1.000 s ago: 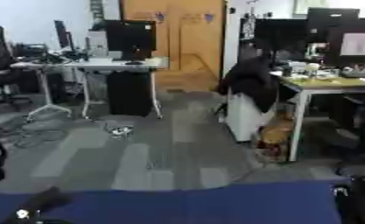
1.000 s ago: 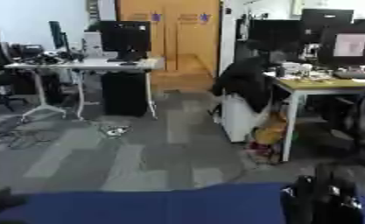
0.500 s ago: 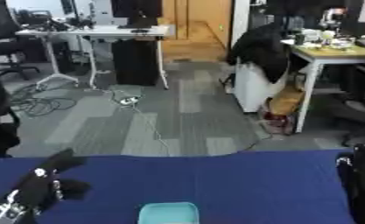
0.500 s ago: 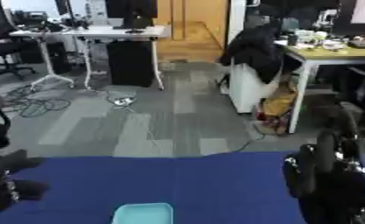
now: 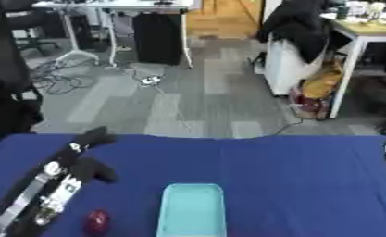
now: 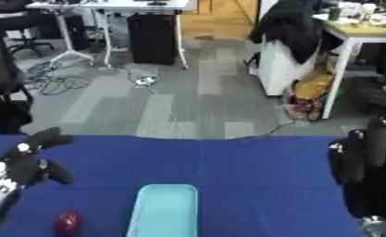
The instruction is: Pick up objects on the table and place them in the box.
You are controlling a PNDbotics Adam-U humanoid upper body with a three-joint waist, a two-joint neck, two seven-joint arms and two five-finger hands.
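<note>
Blue cloth covers the table [image 5: 293,176], which fills the lower half of both views, its far edge running across the middle with grey office flooring seen beyond it. At the right side of the right eye view the right hand [image 6: 366,157] is seen standing up from the table's edge, black, with its fingers curled mostly shut, relaxed and wrapped round nothing. In the left eye view only a dark sliver of it is shown at the right border. From the lower left the left arm is brought in, black with silver parts, and the left hand [image 5: 86,152] is held over the cloth with its fingers stretched out toward the far edge and the thumb spread to the side; nothing is grasped in it. The box [image 5: 192,210], a pale turquoise rectangular tray with rounded corners, is set near the middle of the table's near part, its long side pointing away from the robot and its near end cut off by the lower border. Nothing is seen inside it. A small dark red rounded object [image 5: 97,221] is found on the cloth just left of the box, apart from it, and close beside the left forearm, near the bottom border.
</note>
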